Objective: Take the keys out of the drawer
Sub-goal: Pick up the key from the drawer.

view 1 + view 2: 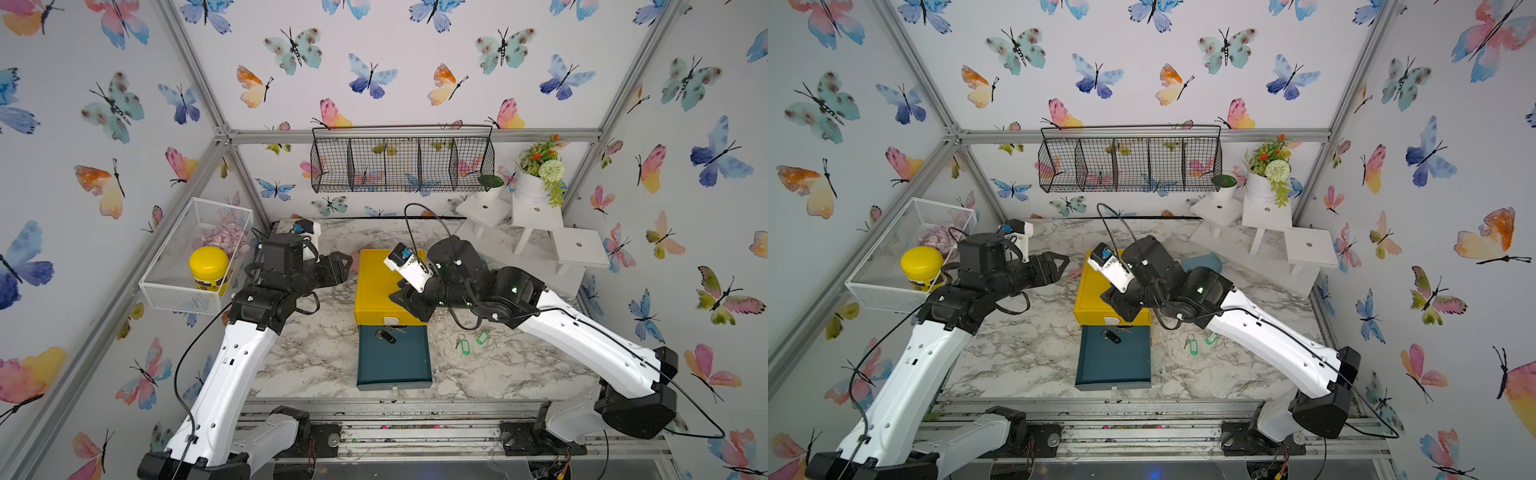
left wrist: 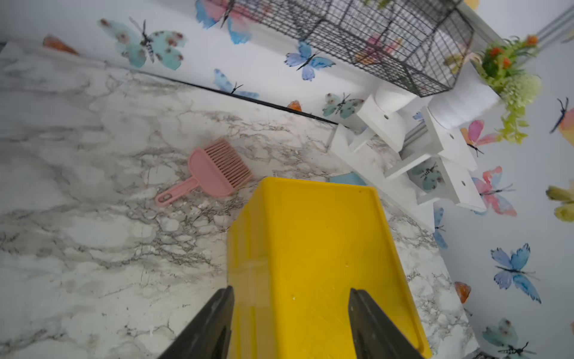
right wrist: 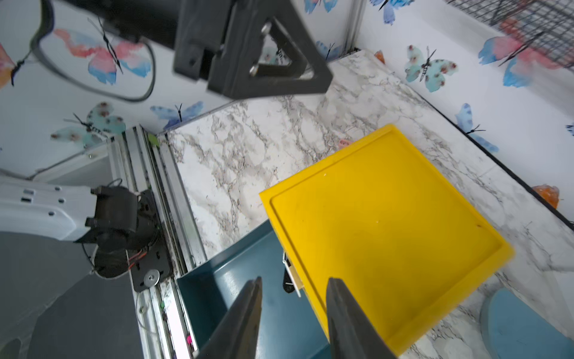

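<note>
Left gripper (image 2: 291,289): jaws apart, empty, over cabinet (image 2: 310,248) edge.
Right gripper (image 3: 295,281): jaws apart, nothing between, above cabinet front.
Black-tag key (image 1: 386,335) in drawer (image 1: 395,365), lower centre in both top views, tucked close under cabinet lip.
Green-tag keys (image 1: 464,346) on table (image 1: 316,357), right of drawer.
Risks:
- fingers strike lip on descent
- flat key slips from pinch
- arm shoves drawer
- arms clash over cabinet

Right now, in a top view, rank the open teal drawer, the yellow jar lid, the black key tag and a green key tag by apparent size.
1. teal drawer
2. yellow jar lid
3. black key tag and green key tag: they look alike, too small to rank.
</note>
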`<state>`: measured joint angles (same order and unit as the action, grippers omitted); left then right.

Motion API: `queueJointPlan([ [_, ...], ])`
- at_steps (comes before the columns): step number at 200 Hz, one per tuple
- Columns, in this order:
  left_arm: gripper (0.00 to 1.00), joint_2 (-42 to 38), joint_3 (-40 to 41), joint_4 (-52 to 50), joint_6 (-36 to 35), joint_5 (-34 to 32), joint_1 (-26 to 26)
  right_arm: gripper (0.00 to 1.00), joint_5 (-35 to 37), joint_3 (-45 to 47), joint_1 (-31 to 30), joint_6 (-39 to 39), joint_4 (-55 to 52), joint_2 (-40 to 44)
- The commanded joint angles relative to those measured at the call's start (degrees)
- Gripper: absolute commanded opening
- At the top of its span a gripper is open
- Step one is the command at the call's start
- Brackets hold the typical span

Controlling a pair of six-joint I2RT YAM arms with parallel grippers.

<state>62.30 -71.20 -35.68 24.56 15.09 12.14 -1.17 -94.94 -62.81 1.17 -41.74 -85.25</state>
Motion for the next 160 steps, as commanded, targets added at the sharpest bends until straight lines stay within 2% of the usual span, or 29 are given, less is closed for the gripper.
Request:
queueJointPlan([
  [1,0.65,-1.5,3.7,-2.9,5.8,7.1,-2.5,0.42,4.0,4.5,-3.2,3.7,2.4,0.9],
  [28,0.67,-5.0,7.6,-2.3,3.8,7.2,-2.5,0.42,5.9,12.9,-6.4,4.9,6.7,1.1],
  [65,0.70,-9.5,11.9,-1.7,0.7,10.1,-2.5,0.43,6.2,20.1,-6.6,6.0,12.7,2.2],
  [126,0.71,-14.2,20.9,1.6,-3.2,18.4,-2.1,0.47,7.8,23.4,-6.7,10.8,14.0,0.1],
  [160,0.72,-16.0,23.4,1.9,-4.1,18.7,-2.1,0.48,8.5,23.8,-6.7,11.2,16.8,-0.8],
])
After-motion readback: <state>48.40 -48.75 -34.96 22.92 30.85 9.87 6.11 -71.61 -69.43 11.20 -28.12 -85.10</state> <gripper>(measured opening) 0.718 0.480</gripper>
